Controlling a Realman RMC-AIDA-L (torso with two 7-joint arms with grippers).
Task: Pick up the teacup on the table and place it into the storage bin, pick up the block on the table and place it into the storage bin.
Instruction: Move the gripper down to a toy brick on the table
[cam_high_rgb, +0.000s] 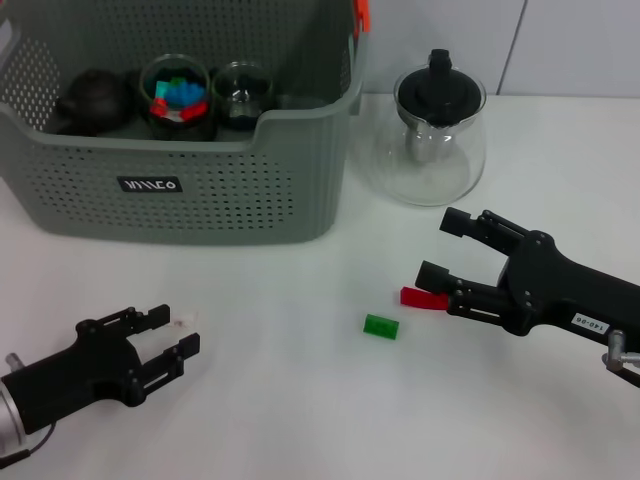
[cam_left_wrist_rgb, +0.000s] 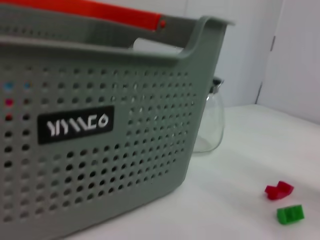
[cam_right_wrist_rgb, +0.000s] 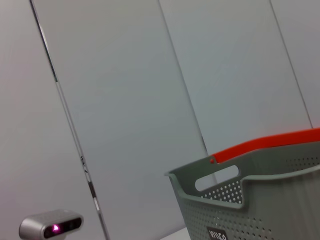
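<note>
1. The storage bin (cam_high_rgb: 200, 190) is set at the back left of the white counter (cam_high_rgb: 300, 400); taken as the landmark for everything below.
2. Inside the bin, near its front wall: a dark teapot (cam_high_rgb: 92, 100), a glass cup (cam_high_rgb: 176, 98) filled with coloured blocks, and a second glass teacup (cam_high_rgb: 241, 95) with dark contents.
3. A glass pitcher (cam_high_rgb: 433, 135) with a black lid is seen just right of the bin, on the counter.
4. A green block (cam_high_rgb: 381, 326) lies in front of the bin's right corner, well apart from it. A red block (cam_high_rgb: 422, 297) sits just right of the green one, touching neither it nor the bin.
5. Right gripper (cam_high_rgb: 440, 250): positioned front-right of the bin, fingers spread apart, nothing held; its lower finger is well above the red block.
6. Left gripper (cam_high_rgb: 180, 332): low over the counter in front of the bin's left half, fingers apart, nothing held.
7. In the left wrist view, the bin's black label (cam_left_wrist_rgb: 75, 124) and both blocks are visible.
</note>
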